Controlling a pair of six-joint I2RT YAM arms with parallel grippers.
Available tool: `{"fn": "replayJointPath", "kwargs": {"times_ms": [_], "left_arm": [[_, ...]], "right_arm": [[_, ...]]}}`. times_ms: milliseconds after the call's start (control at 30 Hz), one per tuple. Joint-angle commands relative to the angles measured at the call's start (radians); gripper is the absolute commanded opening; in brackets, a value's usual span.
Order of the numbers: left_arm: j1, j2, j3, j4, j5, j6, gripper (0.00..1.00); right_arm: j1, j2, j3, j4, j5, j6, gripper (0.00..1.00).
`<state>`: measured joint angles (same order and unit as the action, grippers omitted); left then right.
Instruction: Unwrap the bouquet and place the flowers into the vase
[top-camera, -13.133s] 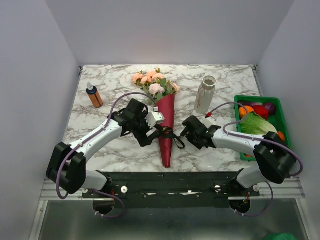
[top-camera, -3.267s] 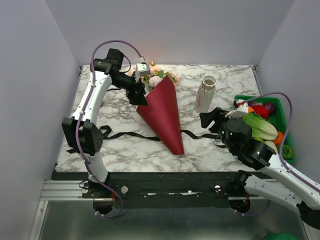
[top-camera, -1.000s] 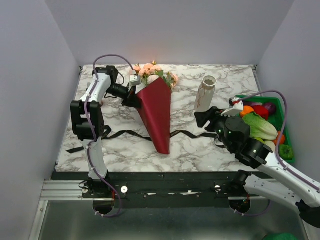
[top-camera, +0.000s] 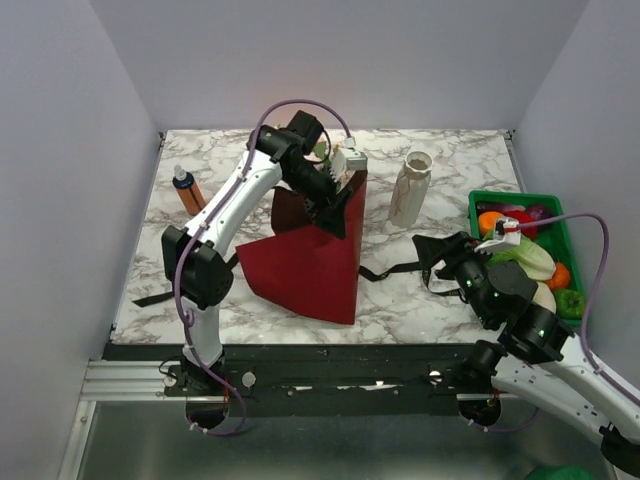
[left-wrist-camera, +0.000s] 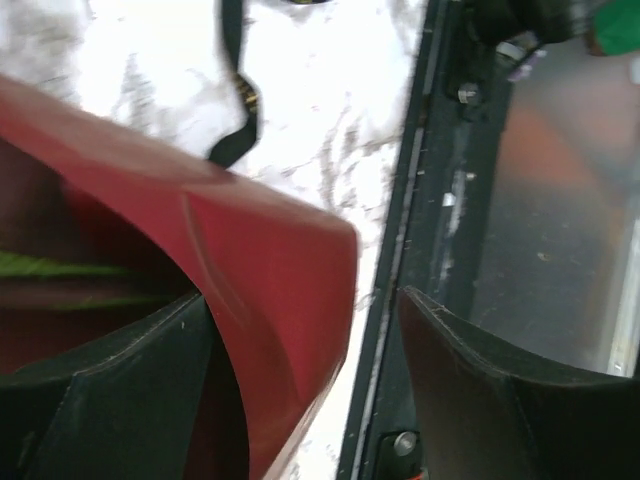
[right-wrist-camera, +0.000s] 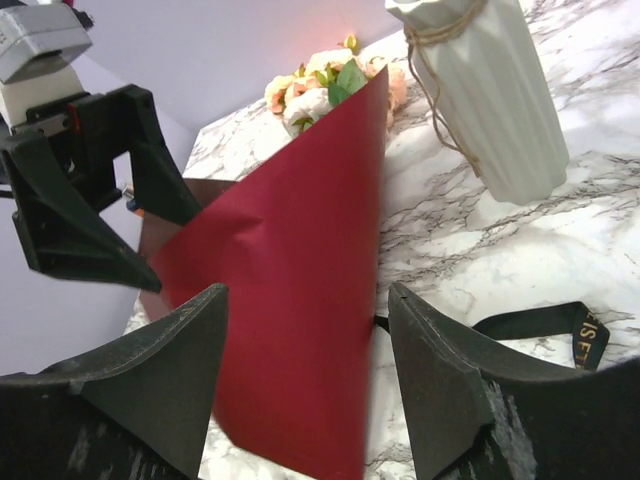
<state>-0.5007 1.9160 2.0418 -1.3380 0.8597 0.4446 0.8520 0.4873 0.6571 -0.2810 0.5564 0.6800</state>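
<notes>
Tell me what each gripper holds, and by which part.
Nothing is held. The left gripper is open, the paper's edge loose between its fingers; the right gripper is open and empty.

This looks like a robot test lab, not a home. The left arm and right arm are bolted to a black metal plate at the near edge of a marble-look table. Plain pale walls stand on 3 sides, like a box. Purple cables loop off the arms. A green bin holds vegetables.
</notes>
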Motion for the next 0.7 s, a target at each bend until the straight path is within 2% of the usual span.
{"fn": "replayJointPath", "kwargs": {"times_ms": [0,200,367,667], "left_arm": [[-0.079,0.035,0.047,-0.176,0.104,-0.075,0.84],[-0.191,0.078,0.136,-0.156,0.119,-0.158,0.99],[-0.251,0.098,0.168,-0.119,0.137,-0.185,0.99],[-0.306,0.196,0.396,-0.092,0.182,-0.270,0.99]], "right_arm": [[0.007,-0.038,-0.007,-0.055,0.056,0.003,0.73],[0.007,-0.067,0.010,-0.093,0.080,-0.003,0.73],[0.007,-0.087,0.041,-0.122,0.105,-0.019,0.74],[0.007,-0.098,0.125,-0.172,0.148,-0.062,0.76]]}}
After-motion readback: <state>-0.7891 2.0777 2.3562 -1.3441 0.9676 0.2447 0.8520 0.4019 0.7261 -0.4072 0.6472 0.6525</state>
